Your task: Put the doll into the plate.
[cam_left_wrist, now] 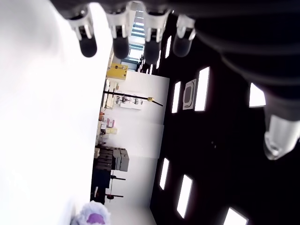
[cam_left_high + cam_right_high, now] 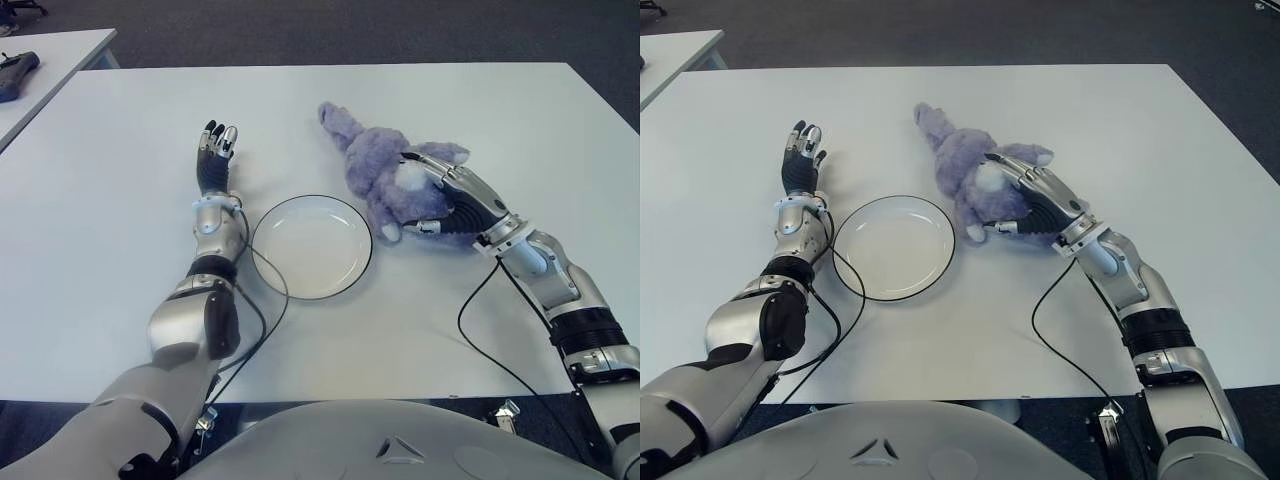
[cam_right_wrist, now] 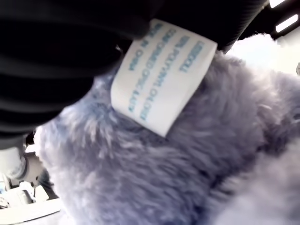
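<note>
A purple plush doll [image 2: 372, 165] lies on the white table [image 2: 120, 200], just right of the white, dark-rimmed plate [image 2: 312, 247]. My right hand [image 2: 415, 195] covers the doll's near end, fingers curled over its top and the thumb against its near side. The right wrist view is filled with the doll's fur [image 3: 187, 164] and its white sewn label [image 3: 161, 75] pressed against the palm. My left hand [image 2: 218, 150] shows left of the plate with straight fingers [image 1: 122, 42], holding nothing. The plate holds nothing.
A black cable [image 2: 268, 290] loops along the plate's left rim, and another [image 2: 478, 330] runs beside my right forearm. A second table with a dark object [image 2: 15, 70] stands at the far left. The table's near edge is close to my body.
</note>
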`<state>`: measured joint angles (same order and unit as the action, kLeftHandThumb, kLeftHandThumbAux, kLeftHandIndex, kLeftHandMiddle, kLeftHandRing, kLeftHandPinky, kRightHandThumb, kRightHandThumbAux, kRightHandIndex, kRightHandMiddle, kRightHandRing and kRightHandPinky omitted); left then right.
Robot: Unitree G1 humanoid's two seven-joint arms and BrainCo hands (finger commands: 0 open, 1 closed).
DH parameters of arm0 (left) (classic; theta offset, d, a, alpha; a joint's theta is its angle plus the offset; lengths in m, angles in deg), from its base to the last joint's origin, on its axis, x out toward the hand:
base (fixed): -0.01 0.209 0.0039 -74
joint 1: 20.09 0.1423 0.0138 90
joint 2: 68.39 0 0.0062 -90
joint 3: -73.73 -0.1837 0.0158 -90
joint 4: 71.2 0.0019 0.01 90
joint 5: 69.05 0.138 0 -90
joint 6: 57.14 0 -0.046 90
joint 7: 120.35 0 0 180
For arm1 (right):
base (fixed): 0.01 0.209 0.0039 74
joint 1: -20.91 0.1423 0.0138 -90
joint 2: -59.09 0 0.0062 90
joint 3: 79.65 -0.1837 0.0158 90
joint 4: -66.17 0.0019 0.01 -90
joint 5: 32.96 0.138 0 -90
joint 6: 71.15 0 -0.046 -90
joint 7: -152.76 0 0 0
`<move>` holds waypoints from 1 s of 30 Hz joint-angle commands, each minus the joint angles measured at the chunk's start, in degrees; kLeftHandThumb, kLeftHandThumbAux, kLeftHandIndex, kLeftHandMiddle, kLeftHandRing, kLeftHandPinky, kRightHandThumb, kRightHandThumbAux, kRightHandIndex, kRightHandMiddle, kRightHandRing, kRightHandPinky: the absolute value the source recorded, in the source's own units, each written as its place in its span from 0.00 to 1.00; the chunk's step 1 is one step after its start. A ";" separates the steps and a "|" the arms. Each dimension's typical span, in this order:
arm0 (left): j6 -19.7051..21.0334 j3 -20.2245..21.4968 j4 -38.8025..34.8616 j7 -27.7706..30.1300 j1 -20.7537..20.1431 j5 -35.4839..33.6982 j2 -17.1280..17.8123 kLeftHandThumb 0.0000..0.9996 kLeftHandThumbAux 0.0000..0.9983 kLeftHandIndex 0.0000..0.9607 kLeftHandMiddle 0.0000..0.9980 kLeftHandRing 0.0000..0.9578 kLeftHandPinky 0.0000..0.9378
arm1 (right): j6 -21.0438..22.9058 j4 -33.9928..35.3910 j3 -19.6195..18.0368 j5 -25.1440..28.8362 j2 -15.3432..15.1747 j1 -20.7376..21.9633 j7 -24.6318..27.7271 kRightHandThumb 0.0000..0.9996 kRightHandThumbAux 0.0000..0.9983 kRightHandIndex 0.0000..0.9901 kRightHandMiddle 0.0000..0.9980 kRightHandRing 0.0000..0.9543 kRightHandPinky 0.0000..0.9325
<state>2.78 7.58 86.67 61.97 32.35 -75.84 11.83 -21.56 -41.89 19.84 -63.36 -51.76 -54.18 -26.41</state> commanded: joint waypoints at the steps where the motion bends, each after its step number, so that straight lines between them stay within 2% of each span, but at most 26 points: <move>1: 4.72 1.67 8.34 -0.15 13.32 -1.96 -4.31 0.00 0.47 0.00 0.10 0.07 0.00 | 2.92 -4.77 4.45 -4.44 -0.04 -2.06 3.20 0.19 0.43 0.00 0.00 0.14 0.44; 11: 4.03 1.77 8.18 -0.67 13.47 -1.91 -4.49 0.00 0.45 0.00 0.10 0.07 0.01 | 2.37 -10.78 6.55 -6.76 0.88 0.62 -0.68 0.26 0.46 0.08 0.00 0.18 0.52; 13: 3.90 1.80 8.16 -0.58 13.49 -1.94 -4.48 0.00 0.44 0.01 0.09 0.06 0.00 | 2.06 -13.25 7.30 -7.38 1.38 1.76 -2.02 0.28 0.47 0.11 0.00 0.18 0.46; 14: 3.88 1.82 8.16 -0.55 13.49 -1.94 -4.47 0.00 0.44 0.01 0.09 0.06 0.01 | 1.97 -14.31 7.69 -7.59 1.59 2.30 -2.61 0.30 0.47 0.13 0.00 0.17 0.35; 15: 3.81 1.86 8.14 -0.47 13.50 -1.97 -4.46 0.00 0.44 0.01 0.09 0.06 0.01 | 2.03 -16.90 8.39 -8.08 2.36 3.58 -3.89 0.30 0.47 0.13 0.00 0.17 0.33; 16: 3.76 1.90 8.13 -0.40 13.50 -1.98 -4.46 0.00 0.44 0.01 0.09 0.06 0.01 | 2.05 -18.83 8.96 -8.41 2.89 4.54 -4.89 0.33 0.48 0.17 0.03 0.15 0.25; 18: 3.67 1.98 8.12 -0.28 13.52 -2.01 -4.47 0.00 0.44 0.01 0.09 0.06 0.01 | 2.01 -21.89 9.89 -8.88 3.69 6.06 -6.56 0.34 0.48 0.18 0.03 0.15 0.22; 19: 3.47 2.11 8.10 -0.02 13.57 -2.13 -4.49 0.00 0.44 0.01 0.09 0.06 0.01 | 2.45 -23.69 10.24 -9.16 4.54 7.02 -8.02 0.36 0.48 0.19 0.05 0.15 0.24; 20: 3.32 2.21 8.08 0.19 13.60 -2.22 -4.50 0.00 0.43 0.01 0.09 0.06 0.01 | 2.73 -25.09 10.56 -9.36 5.16 7.78 -9.19 0.60 0.65 0.37 0.13 0.24 0.38; 21: 3.18 2.25 8.06 0.31 13.64 -2.24 -4.51 0.00 0.43 0.01 0.09 0.06 0.01 | 3.21 -26.69 10.90 -9.57 5.92 8.70 -10.56 0.65 0.68 0.39 0.15 0.26 0.40; 22: 3.12 2.27 8.05 0.36 13.66 -2.24 -4.51 0.00 0.43 0.01 0.09 0.06 0.01 | 3.43 -27.78 11.23 -9.68 6.35 9.35 -11.52 0.68 0.70 0.42 0.20 0.33 0.48; 26: 2.79 2.27 8.04 0.43 13.84 -2.12 -4.52 0.00 0.42 0.02 0.09 0.06 0.02 | 5.91 -35.99 13.11 -10.48 9.77 14.08 -15.83 0.69 0.70 0.43 0.30 0.42 0.57; 30: 2.33 2.49 7.98 0.87 14.01 -2.29 -4.59 0.00 0.42 0.02 0.08 0.06 0.01 | 6.78 -42.67 14.34 -10.15 12.14 17.28 -18.97 0.69 0.70 0.44 0.37 0.48 0.61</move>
<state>2.67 8.37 86.66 61.98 32.53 -75.91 11.84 -21.08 -70.59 28.87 -67.65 -44.27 -37.02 -44.79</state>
